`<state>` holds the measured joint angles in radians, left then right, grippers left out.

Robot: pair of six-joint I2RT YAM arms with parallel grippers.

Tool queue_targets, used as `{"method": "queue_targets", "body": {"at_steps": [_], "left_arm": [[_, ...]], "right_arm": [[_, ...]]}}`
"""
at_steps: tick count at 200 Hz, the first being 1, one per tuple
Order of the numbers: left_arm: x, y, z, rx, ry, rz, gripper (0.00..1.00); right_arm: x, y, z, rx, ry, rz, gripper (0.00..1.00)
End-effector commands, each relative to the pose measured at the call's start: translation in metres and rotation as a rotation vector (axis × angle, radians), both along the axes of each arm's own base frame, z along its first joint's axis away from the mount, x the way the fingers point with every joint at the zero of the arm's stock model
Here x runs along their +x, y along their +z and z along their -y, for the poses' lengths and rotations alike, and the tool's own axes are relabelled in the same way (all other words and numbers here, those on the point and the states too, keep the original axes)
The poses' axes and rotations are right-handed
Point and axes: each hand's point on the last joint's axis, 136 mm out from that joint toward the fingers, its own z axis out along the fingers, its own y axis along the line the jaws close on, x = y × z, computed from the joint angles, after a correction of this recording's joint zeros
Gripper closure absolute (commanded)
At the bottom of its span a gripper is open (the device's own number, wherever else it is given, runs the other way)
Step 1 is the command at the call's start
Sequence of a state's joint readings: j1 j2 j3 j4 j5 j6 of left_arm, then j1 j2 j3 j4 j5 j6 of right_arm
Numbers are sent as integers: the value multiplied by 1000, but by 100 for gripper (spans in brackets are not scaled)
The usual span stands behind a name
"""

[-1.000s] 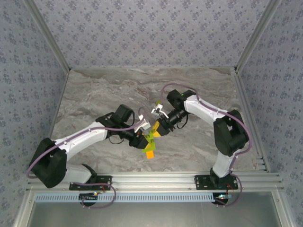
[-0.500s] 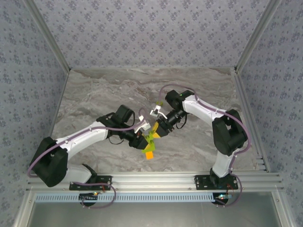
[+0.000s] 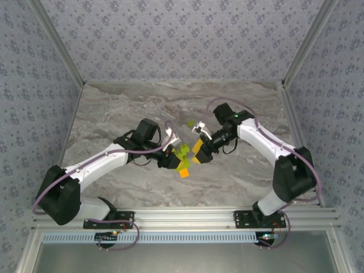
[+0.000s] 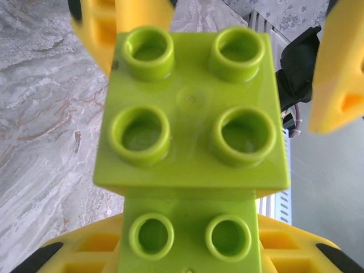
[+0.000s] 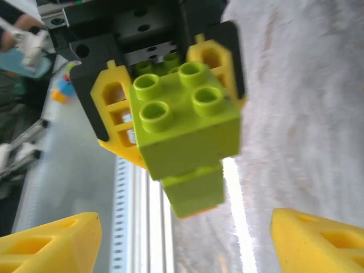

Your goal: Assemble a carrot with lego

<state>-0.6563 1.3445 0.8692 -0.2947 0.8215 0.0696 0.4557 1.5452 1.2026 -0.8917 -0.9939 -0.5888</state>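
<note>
Carrot (image 3: 182,153): lime-green stack with 1 orange brick (image 3: 183,173) at low end, held above table (image 3: 114,108) centre. Left gripper (image 3: 174,161) clamped on carrot. Right gripper (image 3: 198,152) jaws wide, facing carrot top, not touching.

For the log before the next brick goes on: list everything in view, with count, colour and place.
Lego carrot: one, lime-green studded plastic bricks stacked on an orange brick; held over the table's middle.
Lime-green piece: one, small, likely a loose brick; on the tabletop behind the grippers.
Marbled tabletop: one, grey; under everything.
Patterned walls: three, blue-grey; left, back, right.
Metal rail: one, silver; near edge, carrying the arm bases.
Left gripper: one, yellow fingers; shut on the carrot.
Right gripper: one, yellow fingers; open, just right of the carrot, not touching it.
</note>
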Motion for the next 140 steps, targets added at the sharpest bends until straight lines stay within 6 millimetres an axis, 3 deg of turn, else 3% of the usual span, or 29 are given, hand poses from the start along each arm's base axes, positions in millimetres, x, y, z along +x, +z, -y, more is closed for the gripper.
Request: {"method": "queue_targets", "body": {"at_steps": [1, 16, 39, 56, 67, 89, 117, 140], "left_arm": [[15, 5, 3, 10, 36, 50, 84], [37, -10, -4, 103, 141, 89, 82], [87, -23, -29, 253, 419, 189, 81], [119, -17, -52, 336, 646, 234, 80], [141, -11, -76, 403, 856, 242, 80], [156, -9, -129, 494, 1271, 171, 80], [148, -25, -157, 495, 1533, 61, 78], [138, -35, -172, 512, 1677, -7, 77]], "right_arm": [[51, -13, 18, -120, -262, 110, 21], [91, -18, 45, -225, -480, 190, 21], [131, -22, 97, -373, -814, 270, 21], [146, -27, 130, -465, -1037, 287, 20], [150, -34, 139, -487, -1113, 273, 20], [157, -47, 129, -481, -1140, 276, 20], [176, -61, 105, -475, -1119, 327, 20], [188, -71, 72, -403, -978, 422, 20]]}}
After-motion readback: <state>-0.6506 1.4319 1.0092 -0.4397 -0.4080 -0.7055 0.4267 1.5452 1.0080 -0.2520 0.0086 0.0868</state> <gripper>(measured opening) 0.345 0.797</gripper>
